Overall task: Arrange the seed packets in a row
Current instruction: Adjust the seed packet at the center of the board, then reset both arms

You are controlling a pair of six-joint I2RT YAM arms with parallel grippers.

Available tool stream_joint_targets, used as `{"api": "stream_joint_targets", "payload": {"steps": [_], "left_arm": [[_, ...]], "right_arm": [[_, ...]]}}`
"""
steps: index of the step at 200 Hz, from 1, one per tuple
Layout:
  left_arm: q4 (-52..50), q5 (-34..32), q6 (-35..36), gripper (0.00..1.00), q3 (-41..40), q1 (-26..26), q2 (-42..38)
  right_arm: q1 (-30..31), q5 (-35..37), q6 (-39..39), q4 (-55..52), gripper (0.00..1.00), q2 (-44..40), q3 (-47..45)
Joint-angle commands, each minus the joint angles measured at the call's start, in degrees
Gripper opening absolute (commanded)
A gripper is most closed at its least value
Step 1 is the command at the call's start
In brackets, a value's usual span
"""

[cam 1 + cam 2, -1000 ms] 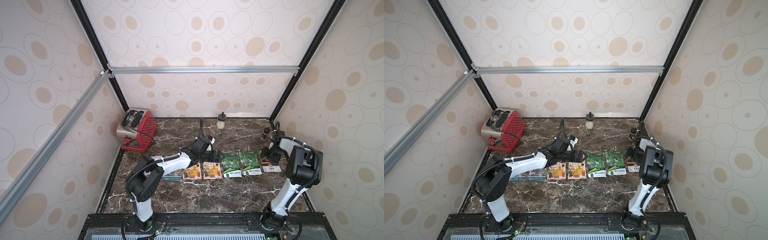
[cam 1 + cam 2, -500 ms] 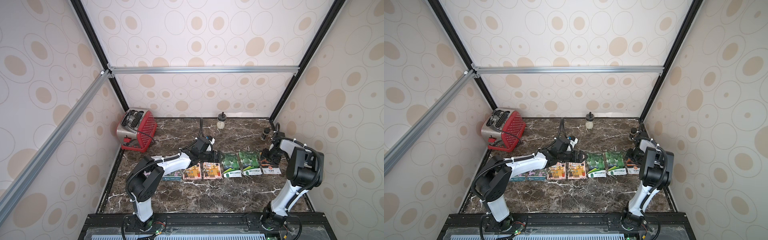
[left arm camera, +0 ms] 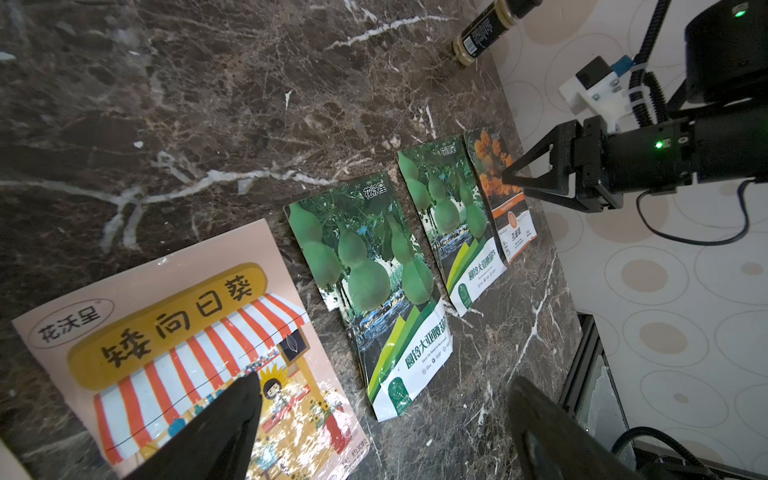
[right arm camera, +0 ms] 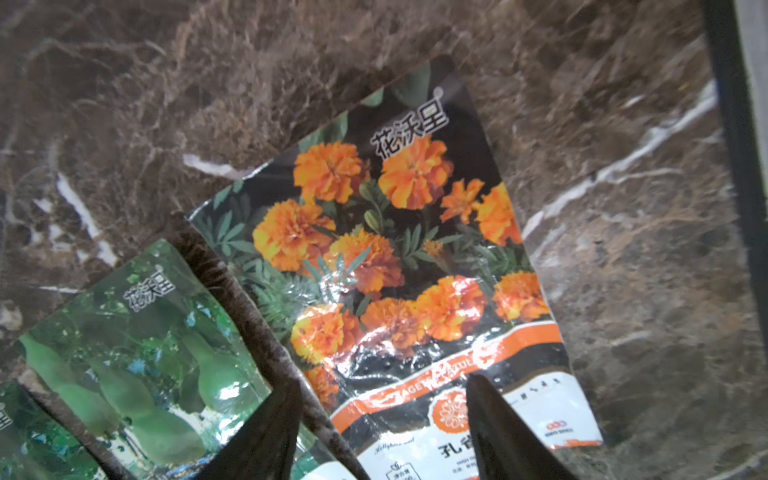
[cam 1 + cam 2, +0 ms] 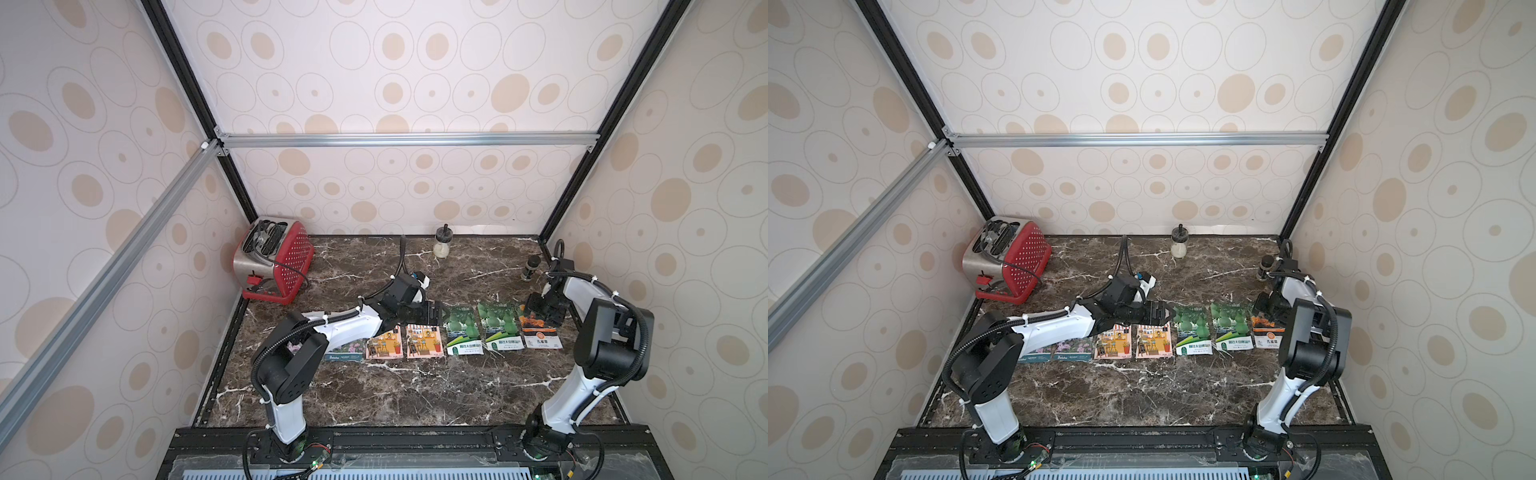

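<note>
The seed packets lie flat in a row on the marble table [image 5: 415,390] in both top views. From the left there are two purple-flower packets [image 5: 345,354], partly under my left arm. Then come two shopfront packets [image 5: 384,343] [image 5: 424,341], two green gourd packets [image 5: 463,334] [image 5: 498,330] and an orange marigold packet [image 5: 540,336]. My left gripper [image 5: 432,312] hovers open at the far end of the second shopfront packet [image 3: 187,332], holding nothing. My right gripper [image 4: 382,384] is open just above the marigold packet [image 4: 395,249], with nothing between its fingers.
A red toaster [image 5: 274,259] stands at the back left. A small jar with pale contents [image 5: 441,245] sits by the back wall. A dark jar [image 5: 530,268] stands at the back right, near my right arm. The right wall lies close beside the marigold packet.
My right gripper has shifted slightly over the marigold packet, uncovering more of its orange print. The left arm has not moved.
</note>
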Motion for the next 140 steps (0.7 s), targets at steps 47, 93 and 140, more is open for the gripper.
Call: {"api": "stream_joint_targets", "payload": {"steps": [47, 93, 140], "left_arm": [[-7.3, -4.2, 3.6, 0.96, 2.7, 0.3, -5.2], [-23.0, -13.5, 12.0, 0.99, 8.1, 3.8, -14.7], [-33.2, -14.7, 21.8, 0.99, 9.6, 20.8, -25.7]], "right_arm": [[0.4, -2.2, 1.3, -1.1, 0.69, -16.3, 3.1], [3.8, -9.0, 2.3, 6.6, 0.74, -28.8, 1.4], [6.9, -17.9, 3.2, 21.5, 0.78, -40.7, -10.6]]}}
